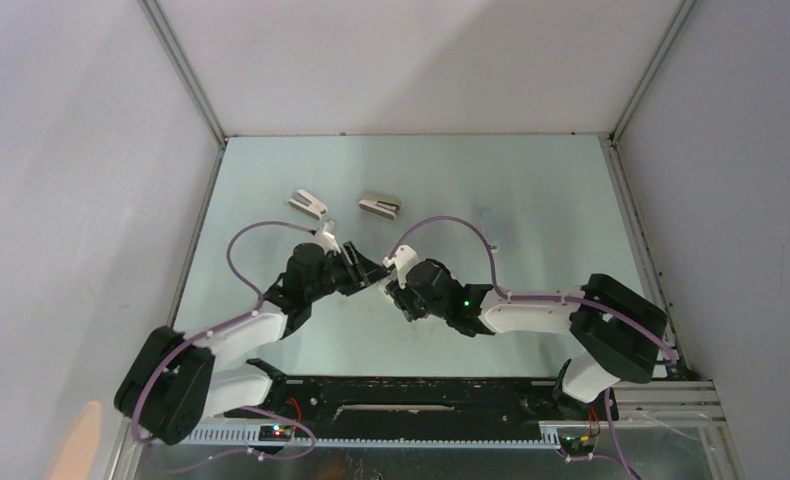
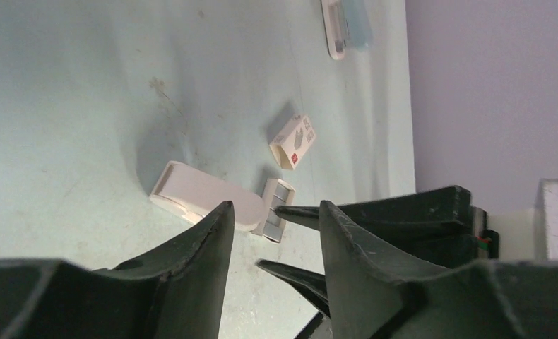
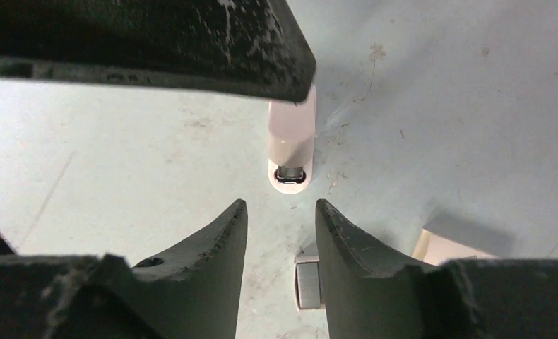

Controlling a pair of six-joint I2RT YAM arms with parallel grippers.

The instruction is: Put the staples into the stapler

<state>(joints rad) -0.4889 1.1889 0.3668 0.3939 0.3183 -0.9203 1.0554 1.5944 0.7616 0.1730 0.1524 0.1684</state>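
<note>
The stapler (image 2: pixel 205 198), slim and pale white, lies flat on the table. Its open end (image 3: pixel 290 173) shows a metal channel facing my right wrist camera. The staples' white box (image 2: pixel 294 141) lies open-ended a little beyond it. Its grey inner tray (image 2: pixel 276 208) rests just off the stapler's end, partly behind one right finger (image 3: pixel 308 282). My left gripper (image 2: pixel 276 205) hangs open over the stapler and tray, holding nothing. My right gripper (image 3: pixel 281 203) is open over bare table, tips near the tray. In the top view both grippers (image 1: pixel 369 270) (image 1: pixel 396 282) meet mid-table and hide these things.
A white wedge-shaped stapler (image 1: pixel 309 203) and a beige one (image 1: pixel 381 206) lie farther back on the table. A white and pale-blue object (image 2: pixel 347 28) is cut off at the top of the left wrist view. Grey walls close in the table on three sides.
</note>
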